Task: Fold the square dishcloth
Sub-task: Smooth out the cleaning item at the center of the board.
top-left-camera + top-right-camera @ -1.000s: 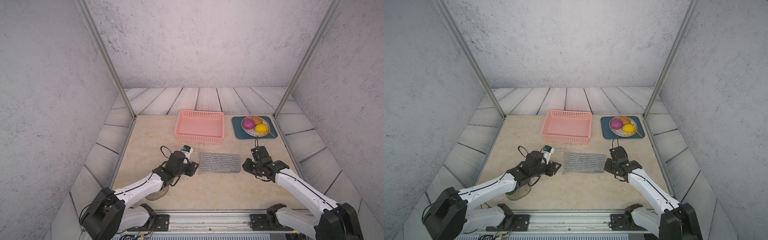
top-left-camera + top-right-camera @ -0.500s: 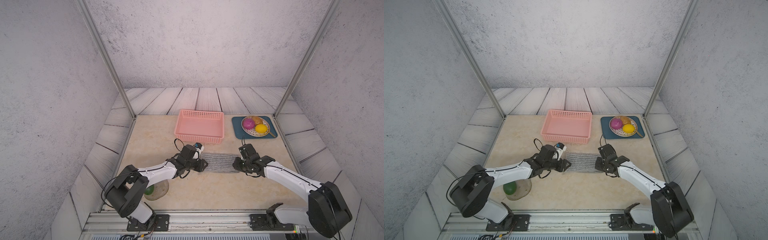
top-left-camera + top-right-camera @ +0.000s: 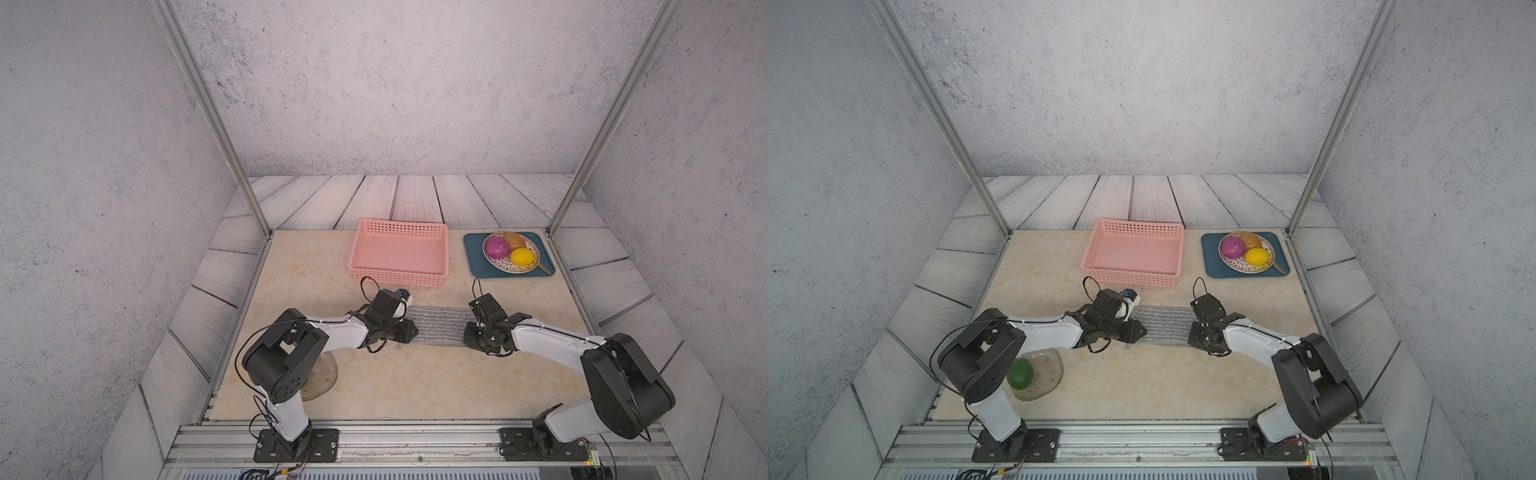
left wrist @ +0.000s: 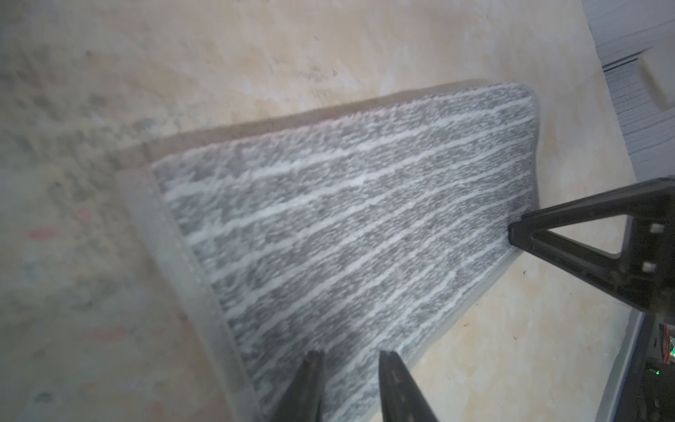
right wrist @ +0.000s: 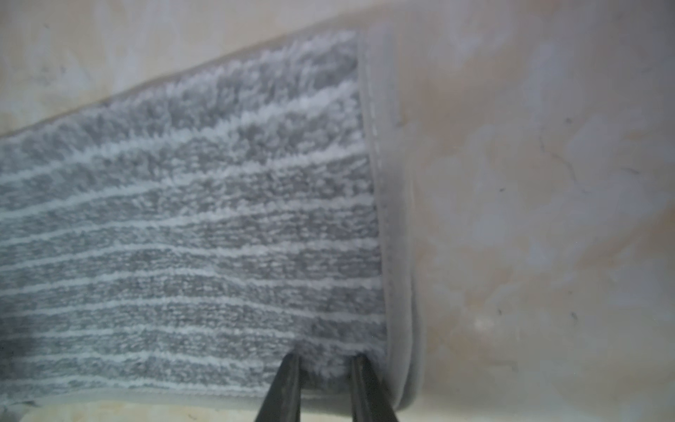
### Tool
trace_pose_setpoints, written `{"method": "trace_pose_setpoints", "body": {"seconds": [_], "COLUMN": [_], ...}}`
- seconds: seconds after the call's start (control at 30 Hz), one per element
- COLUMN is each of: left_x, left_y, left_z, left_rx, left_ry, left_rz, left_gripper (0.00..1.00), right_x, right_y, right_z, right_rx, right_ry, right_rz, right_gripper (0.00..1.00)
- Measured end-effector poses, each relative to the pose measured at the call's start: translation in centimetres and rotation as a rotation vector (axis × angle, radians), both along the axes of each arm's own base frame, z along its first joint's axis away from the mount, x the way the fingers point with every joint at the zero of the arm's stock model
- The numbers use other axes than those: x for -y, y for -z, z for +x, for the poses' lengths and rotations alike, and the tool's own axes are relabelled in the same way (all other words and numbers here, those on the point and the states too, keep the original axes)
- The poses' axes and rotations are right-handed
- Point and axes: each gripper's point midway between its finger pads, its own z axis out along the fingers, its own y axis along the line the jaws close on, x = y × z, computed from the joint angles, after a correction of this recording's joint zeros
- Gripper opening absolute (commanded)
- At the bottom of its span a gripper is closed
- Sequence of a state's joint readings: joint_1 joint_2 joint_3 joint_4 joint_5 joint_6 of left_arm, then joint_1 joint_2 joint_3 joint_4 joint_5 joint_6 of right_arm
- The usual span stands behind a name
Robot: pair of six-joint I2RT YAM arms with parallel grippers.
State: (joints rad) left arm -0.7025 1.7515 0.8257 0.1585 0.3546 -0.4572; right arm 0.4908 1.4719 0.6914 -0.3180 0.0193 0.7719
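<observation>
The square dishcloth [image 3: 437, 327] lies flat as a striped strip on the beige tabletop [image 3: 415, 382], just in front of the pink basket [image 3: 399, 281], between the two arms. The left gripper [image 4: 347, 360] has narrow jaws down on one end; whether they pinch it I cannot tell. The right gripper [image 5: 326, 361], also narrow, has pile bunched between its fingertips at the opposite end.
</observation>
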Motion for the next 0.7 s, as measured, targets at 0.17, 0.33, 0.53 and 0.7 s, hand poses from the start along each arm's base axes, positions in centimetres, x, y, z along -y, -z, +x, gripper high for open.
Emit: {"method": "trace_pose_setpoints", "body": {"seconds": [0.17, 0.33, 0.53, 0.7], "left_x": [-0.9, -1.3, -2.3, -2.4], "left_y": [1.2, 1.3, 0.8, -0.9], "left_z": [-0.4, -0.8, -2.1, -2.2], "left_rx": [-0.027, -0.022, -0.044, -0.026], "left_ry": [-0.022, -0.03, -0.042, -0.05], "left_rz": [0.016, -0.003, -0.013, -0.03], "left_gripper": [0.24, 0.24, 0.38, 0.42], "right_x": [0.0, 0.1, 0.4, 0.1], "right_y": [0.0, 0.0, -0.7, -2.3], "right_z": [0.2, 0.3, 0.6, 1.7], "right_rx": [0.008, 0.012, 0.017, 0.045], "right_ry": [0.005, -0.009, -0.053, -0.076], "right_rz": [-0.002, -0.011, -0.061, -0.073], "right_gripper": [0.23, 0.24, 0.25, 0.26]}}
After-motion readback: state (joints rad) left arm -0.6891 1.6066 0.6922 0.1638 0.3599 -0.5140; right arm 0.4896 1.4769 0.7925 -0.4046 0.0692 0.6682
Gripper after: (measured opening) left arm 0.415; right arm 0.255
